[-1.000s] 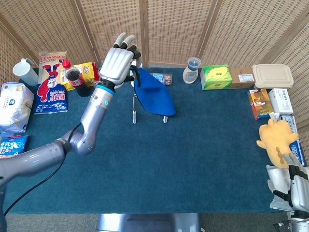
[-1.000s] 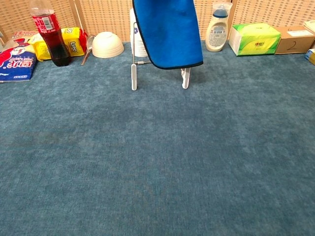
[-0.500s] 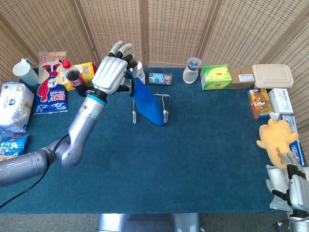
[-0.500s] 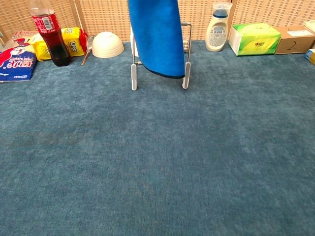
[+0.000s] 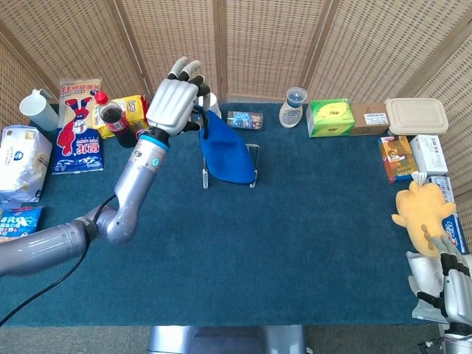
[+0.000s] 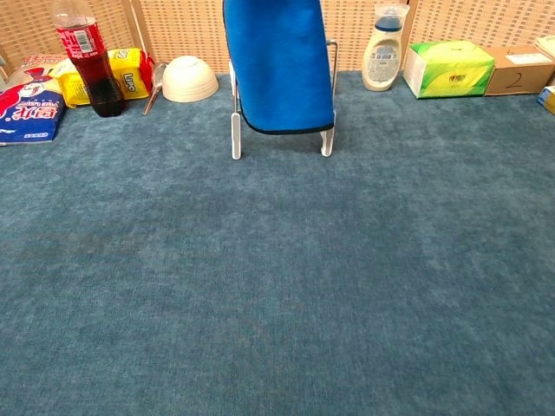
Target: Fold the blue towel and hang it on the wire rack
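Since half a second ago the blue towel [image 5: 225,153] has swung back toward square, and its lower edge now hangs nearly level across the front of the wire rack [image 5: 253,167] instead of slanting off to one side. Starting at my left, the cola bottle [image 6: 84,54] and white bowl [image 6: 190,78] stand well clear of the work. My left hand [image 5: 174,102] is raised just left of the rack top, pinching the towel's upper corner between thumb and finger while the other fingers splay upward. In the chest view the folded towel drapes down between the rack's two white feet, stopping short of the tablecloth [image 6: 277,286]. I judge this to be the hanging step, nearly done: next I need to settle the fold over the top bar, let go, and draw the hand up and away without dragging cloth. Far right, my right hand [image 5: 442,291] is held open above the table edge, beside the yellow plush.
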### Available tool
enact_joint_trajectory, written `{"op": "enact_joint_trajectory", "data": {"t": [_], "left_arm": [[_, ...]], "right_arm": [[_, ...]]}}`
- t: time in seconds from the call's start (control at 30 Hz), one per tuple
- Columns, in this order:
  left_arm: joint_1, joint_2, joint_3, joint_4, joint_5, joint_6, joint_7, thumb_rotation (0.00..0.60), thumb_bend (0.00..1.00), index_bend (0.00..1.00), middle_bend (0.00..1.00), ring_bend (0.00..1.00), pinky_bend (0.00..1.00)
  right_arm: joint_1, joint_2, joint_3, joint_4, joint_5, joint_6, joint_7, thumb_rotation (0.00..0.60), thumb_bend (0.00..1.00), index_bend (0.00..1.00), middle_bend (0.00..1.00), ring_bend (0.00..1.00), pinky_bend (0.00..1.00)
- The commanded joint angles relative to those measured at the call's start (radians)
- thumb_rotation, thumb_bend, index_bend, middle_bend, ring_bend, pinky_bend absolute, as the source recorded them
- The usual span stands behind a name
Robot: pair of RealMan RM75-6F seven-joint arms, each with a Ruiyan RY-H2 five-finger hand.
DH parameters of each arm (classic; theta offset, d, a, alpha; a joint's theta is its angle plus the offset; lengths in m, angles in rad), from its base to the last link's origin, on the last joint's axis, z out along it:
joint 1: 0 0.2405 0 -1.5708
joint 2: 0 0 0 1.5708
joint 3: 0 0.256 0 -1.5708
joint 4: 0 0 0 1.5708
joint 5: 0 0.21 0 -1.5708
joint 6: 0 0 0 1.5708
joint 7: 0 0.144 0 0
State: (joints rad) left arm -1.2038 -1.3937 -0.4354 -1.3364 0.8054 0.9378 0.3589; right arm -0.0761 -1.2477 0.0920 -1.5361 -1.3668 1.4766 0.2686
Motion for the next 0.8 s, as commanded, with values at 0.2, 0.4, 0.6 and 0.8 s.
{"op": "enact_joint_trajectory", "data": {"t": [0.2, 0.4, 0.6, 0.8], "left_arm": [[-0.096, -0.098, 0.011, 0.184, -0.024, -0.065, 0.072, 0.600, 0.43, 0.72, 0.38, 0.13, 0.00], [-0.143, -0.165, 0.019, 0.302, -0.030, -0.099, 0.096, 0.600, 0.43, 0.72, 0.38, 0.13, 0.00], [-0.182, -0.227, 0.026, 0.425, -0.024, -0.130, 0.111, 0.600, 0.43, 0.72, 0.38, 0.13, 0.00], [-0.217, -0.285, 0.022, 0.553, -0.018, -0.166, 0.104, 0.600, 0.43, 0.72, 0.37, 0.13, 0.00]], "right_arm": [[-0.010, 0.002, 0.001, -0.001, 0.008, 0.010, -0.002, 0.600, 0.28, 0.05, 0.03, 0.00, 0.00], [-0.014, 0.006, 0.001, -0.001, 0.014, 0.010, -0.002, 0.600, 0.28, 0.05, 0.03, 0.00, 0.00], [-0.015, 0.007, 0.003, -0.002, 0.021, 0.006, -0.006, 0.600, 0.28, 0.04, 0.03, 0.00, 0.00], [-0.019, 0.010, 0.005, -0.009, 0.030, 0.009, -0.019, 0.600, 0.28, 0.04, 0.03, 0.00, 0.00]]}}
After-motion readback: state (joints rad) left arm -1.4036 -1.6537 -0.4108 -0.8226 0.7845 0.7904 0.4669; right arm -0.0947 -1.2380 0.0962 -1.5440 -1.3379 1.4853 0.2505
